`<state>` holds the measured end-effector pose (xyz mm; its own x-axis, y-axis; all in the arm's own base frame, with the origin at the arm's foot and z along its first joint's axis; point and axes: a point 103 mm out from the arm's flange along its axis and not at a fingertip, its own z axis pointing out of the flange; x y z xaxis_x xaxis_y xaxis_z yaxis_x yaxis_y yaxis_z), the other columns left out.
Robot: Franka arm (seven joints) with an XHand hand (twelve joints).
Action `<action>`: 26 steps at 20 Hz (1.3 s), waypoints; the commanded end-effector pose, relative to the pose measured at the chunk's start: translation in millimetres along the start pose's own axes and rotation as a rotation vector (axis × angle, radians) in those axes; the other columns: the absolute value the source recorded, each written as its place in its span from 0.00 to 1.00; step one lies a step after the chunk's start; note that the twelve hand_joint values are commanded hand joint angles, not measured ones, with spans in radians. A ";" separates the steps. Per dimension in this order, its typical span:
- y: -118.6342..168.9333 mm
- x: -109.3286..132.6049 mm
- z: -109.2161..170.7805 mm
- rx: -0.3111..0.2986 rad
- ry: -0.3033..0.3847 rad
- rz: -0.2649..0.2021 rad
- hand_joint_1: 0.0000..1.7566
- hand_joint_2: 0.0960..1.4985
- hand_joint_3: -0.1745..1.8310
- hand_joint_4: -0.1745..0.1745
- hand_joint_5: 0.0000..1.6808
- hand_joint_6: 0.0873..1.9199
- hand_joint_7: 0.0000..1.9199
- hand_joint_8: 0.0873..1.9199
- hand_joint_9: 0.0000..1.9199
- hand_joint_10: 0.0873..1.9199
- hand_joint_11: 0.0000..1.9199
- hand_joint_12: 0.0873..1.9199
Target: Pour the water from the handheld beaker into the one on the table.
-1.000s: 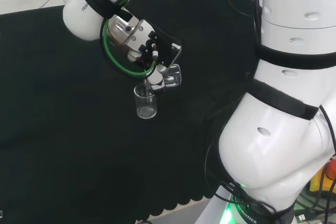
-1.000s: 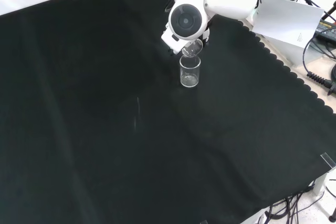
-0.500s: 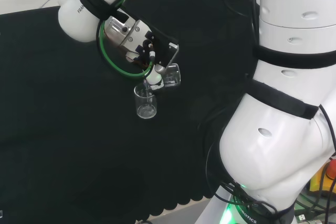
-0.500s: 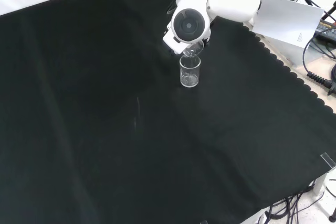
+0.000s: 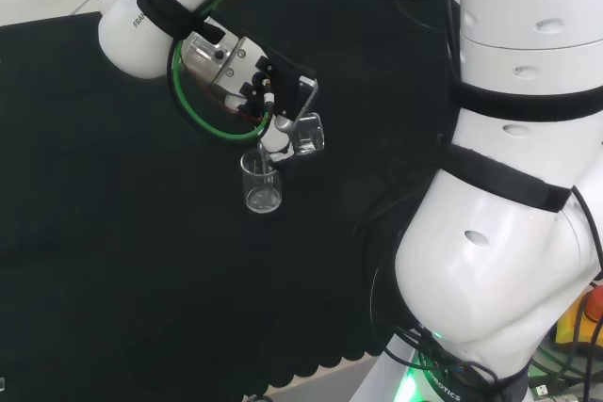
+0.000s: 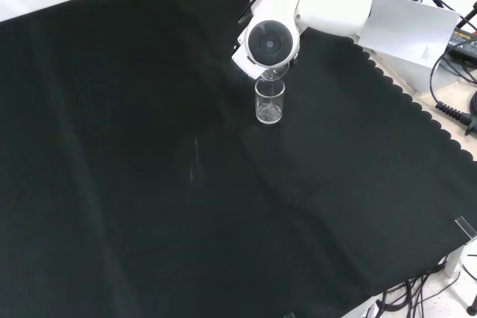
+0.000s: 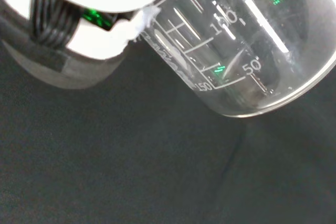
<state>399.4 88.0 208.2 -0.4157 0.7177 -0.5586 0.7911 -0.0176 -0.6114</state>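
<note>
1. Head view: the hand [image 5: 268,105] sits in the upper left-centre of the frame, at the end of the white arm [image 5: 151,2] that reaches in from the upper left. Its fingers are curled round a clear handheld beaker [image 5: 306,134], which is tipped over with its mouth towards the lower left.
2. Head view: a second clear beaker [image 5: 261,184] stands upright on the black cloth of the counter [image 5: 113,233], just below and left of the tipped one. The tipped beaker's lip is right above its rim; whether the two touch cannot be told. The arm's big white links [image 5: 518,185] take up the right side of the frame.
3. Front view: the standing beaker [image 6: 270,100] is in the upper centre of the frame, with a little clear water at its bottom. The handheld beaker's rim [image 6: 274,74] shows directly above it, partly behind a white link with a round grey cap [image 6: 268,42].
4. Wrist view: the handheld beaker [image 7: 247,45] appears large and tilted, its printed scale visible, with a white part of the hand [image 7: 100,9] against its wall and black cloth behind.
</note>
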 end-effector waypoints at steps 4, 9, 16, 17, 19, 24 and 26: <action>-0.4 0.9 -2.3 0.027 -0.019 0.008 0.75 0.35 0.47 0.00 0.75 0.33 0.69 0.32 0.88 0.16 0.71 0.32; 0.0 3.7 -4.4 0.039 -0.030 0.009 0.75 0.35 0.47 0.00 0.75 0.33 0.69 0.32 0.88 0.16 0.71 0.32; 2.3 5.7 -6.6 0.059 -0.036 0.013 0.75 0.35 0.47 0.00 0.75 0.33 0.69 0.32 0.88 0.16 0.71 0.32; 2.6 6.0 -6.9 0.060 -0.038 0.013 0.75 0.35 0.47 0.00 0.75 0.33 0.69 0.32 0.88 0.17 0.71 0.32; 3.3 6.8 -6.9 0.062 -0.038 0.014 0.75 0.35 0.47 0.00 0.75 0.33 0.69 0.32 0.88 0.17 0.71 0.32; 3.6 5.7 -5.3 0.062 -0.033 0.014 0.75 0.35 0.47 0.00 0.75 0.33 0.69 0.32 0.87 0.17 0.71 0.32; 3.5 5.8 -5.1 0.063 -0.034 0.014 0.75 0.35 0.47 0.00 0.75 0.33 0.69 0.32 0.87 0.17 0.71 0.32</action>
<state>402.4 96.3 205.8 -0.4212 0.6929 -0.5852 0.7677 -0.0712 -0.6369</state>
